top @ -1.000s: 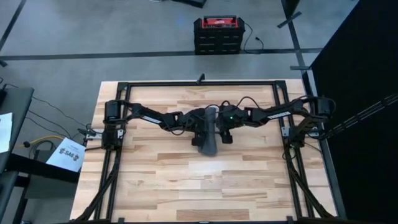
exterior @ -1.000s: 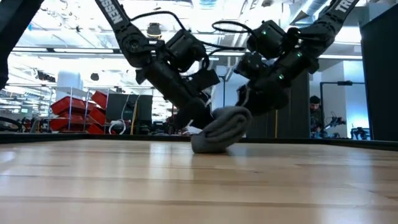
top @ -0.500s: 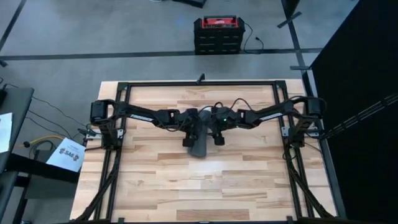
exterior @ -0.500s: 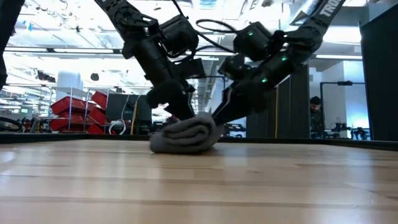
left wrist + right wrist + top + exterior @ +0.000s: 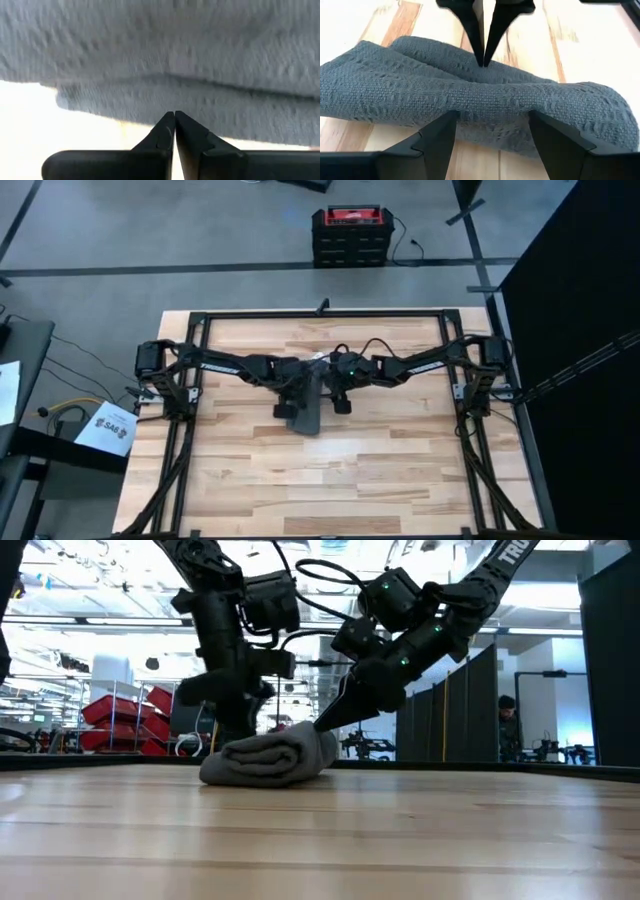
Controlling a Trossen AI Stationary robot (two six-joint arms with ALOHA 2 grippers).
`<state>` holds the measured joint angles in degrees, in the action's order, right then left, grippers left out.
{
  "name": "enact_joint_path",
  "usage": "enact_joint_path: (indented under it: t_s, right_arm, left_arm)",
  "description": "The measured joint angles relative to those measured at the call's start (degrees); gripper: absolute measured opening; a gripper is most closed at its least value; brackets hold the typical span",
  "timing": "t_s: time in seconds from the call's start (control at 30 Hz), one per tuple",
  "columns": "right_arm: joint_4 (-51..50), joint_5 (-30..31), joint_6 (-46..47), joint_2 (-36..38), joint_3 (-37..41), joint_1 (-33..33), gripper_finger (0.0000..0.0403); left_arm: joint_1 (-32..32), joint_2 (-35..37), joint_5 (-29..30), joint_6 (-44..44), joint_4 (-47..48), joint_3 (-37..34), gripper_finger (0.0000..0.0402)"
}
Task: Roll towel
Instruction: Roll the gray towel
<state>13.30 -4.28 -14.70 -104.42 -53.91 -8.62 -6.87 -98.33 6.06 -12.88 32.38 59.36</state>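
Rolled towel (image 5: 306, 408) shifted leftward from a second ago, lying mid-table (image 5: 380, 470), left gripper (image 5: 174, 117) fingers together against its left side, right gripper (image 5: 490, 132) fingers apart at its right side.

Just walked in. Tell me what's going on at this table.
Two robot arms are rolling a dark grey towel on the wooden table. The towel already lies as a rolled bundle near the table's middle. The left end effector, fingers shut, sits against one side of it. The right end effector is open at the other side.
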Motion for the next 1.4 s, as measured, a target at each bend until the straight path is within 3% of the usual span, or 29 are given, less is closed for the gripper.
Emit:
enact_joint_path:
  t_s: [0.17, 0.4, 0.6, 0.77, 1.03, 1.4]
  right_arm:
    - [-1.3, 1.6, -0.3, 0.1, 0.0, 0.0, 0.0240]
    - [-15.4, 4.4, 1.3, 6.5, 0.1, -0.3, 0.0240]
    - [-21.4, 4.4, 7.0, 10.1, 7.1, -0.2, 0.0240]
    - [-16.2, 4.3, 10.5, 8.3, 12.4, 0.3, 0.0240]
    - [-12.9, 4.6, 12.8, 8.7, 14.0, 0.6, 0.0240]
    - [-8.8, 5.9, 9.8, 12.9, 13.5, 1.2, 0.0240]
  left_arm:
    - [0.5, -0.2, 0.0, 2.0, -4.9, -3.3, 0.0000]
    - [1.2, -0.2, 0.2, 5.7, -17.1, -9.6, 0.0000]
    - [1.5, -2.0, 0.2, 7.9, -25.8, -11.6, 0.0000]
    - [1.5, -6.0, 0.2, 8.5, -30.1, -8.1, 0.0000]
    - [1.9, -13.9, 0.2, 9.7, -27.3, 1.5, 0.0000]
    - [3.1, -14.4, 0.0, 9.5, -21.4, 6.7, 0.0000]
